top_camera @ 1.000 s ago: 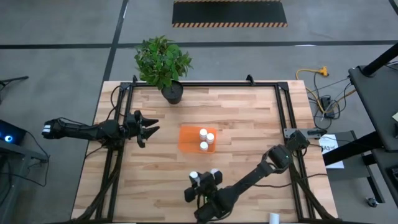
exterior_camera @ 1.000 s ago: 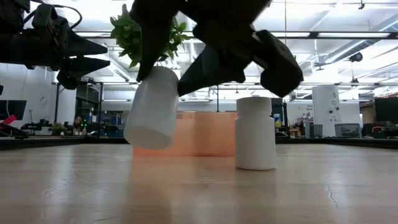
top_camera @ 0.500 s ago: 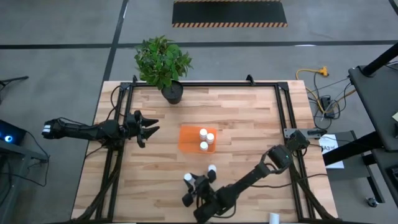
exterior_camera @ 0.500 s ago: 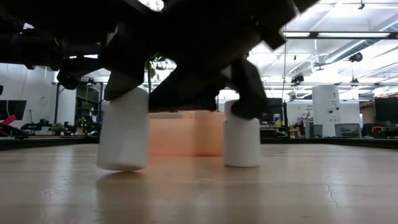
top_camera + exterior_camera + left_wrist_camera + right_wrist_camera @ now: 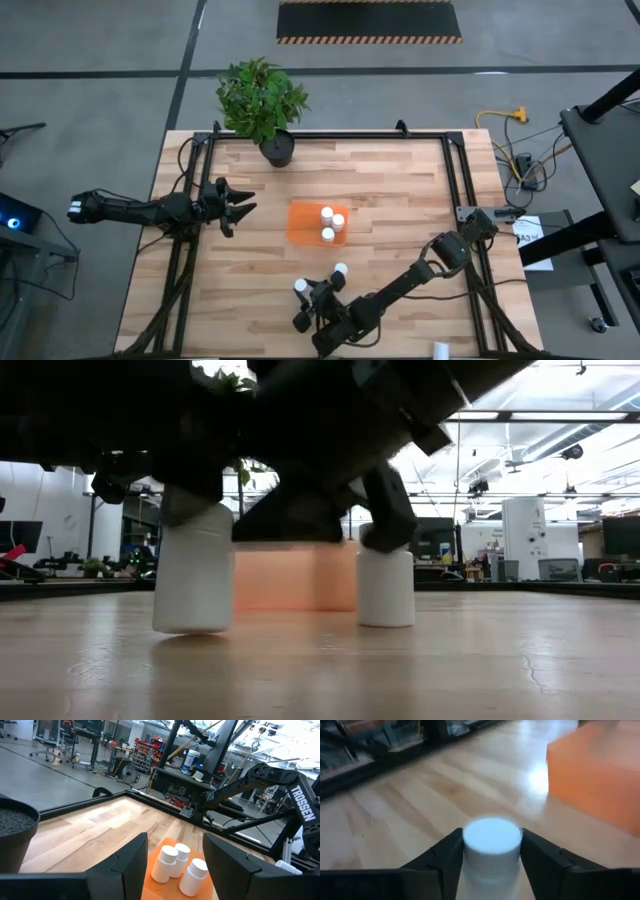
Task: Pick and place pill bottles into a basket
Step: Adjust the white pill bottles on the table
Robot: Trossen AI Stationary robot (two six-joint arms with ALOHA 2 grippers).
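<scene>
One small white cylindrical pill bottle with a white cap (image 5: 302, 287) stands on the pale wooden table (image 5: 400, 190), between 6 and 7 o'clock of the translucent orange rectangular plastic basket (image 5: 300, 224) and well short of it. The right gripper (image 5: 492, 851) sits around it; whether it presses the bottle or only brackets it I cannot tell.

The likely trouble: a loose or off-centre hold would let the smooth plastic slip or tip on lifting. A second identical bottle (image 5: 340, 270) stands just beside, at about 2 o'clock of the first, so a sideways swing of the arm could knock it over and send it rolling. Three bottles (image 5: 327, 234) already crowd the basket's 3 o'clock half, so a drop there may bounce out.

The bracketed bottle is upright, its long axis vertical and its cap pointing up.

The left gripper (image 5: 240, 207) waits at 9 o'clock of the basket, spread apart and empty.
</scene>
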